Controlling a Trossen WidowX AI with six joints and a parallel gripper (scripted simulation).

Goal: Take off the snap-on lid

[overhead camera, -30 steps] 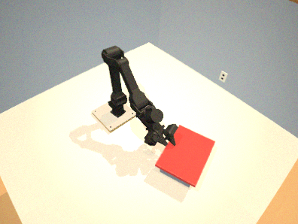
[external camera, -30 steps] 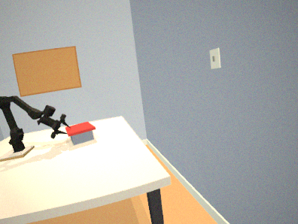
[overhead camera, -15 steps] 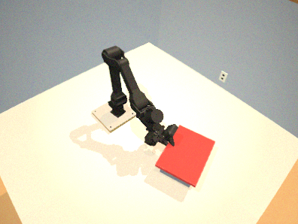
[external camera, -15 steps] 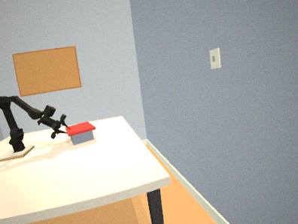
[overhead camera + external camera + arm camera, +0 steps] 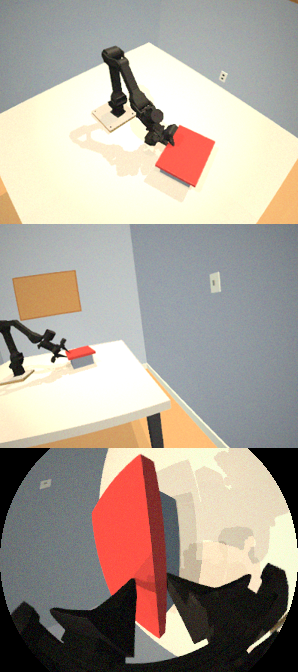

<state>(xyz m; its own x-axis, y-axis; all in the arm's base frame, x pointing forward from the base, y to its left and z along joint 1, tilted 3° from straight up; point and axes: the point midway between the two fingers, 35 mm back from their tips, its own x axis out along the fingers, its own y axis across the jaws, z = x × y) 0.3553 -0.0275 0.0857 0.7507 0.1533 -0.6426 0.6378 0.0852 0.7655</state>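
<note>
Both of my fingers clamp the near edge of the red lid (image 5: 187,152), which sits snapped on the grey box (image 5: 83,361), to peel upward without shoving it.

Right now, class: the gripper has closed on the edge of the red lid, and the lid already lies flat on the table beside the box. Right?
Not quite. The gripper has closed on the lid's edge, but the lid sits on the box, not the table; the exterior view shows it.
</note>
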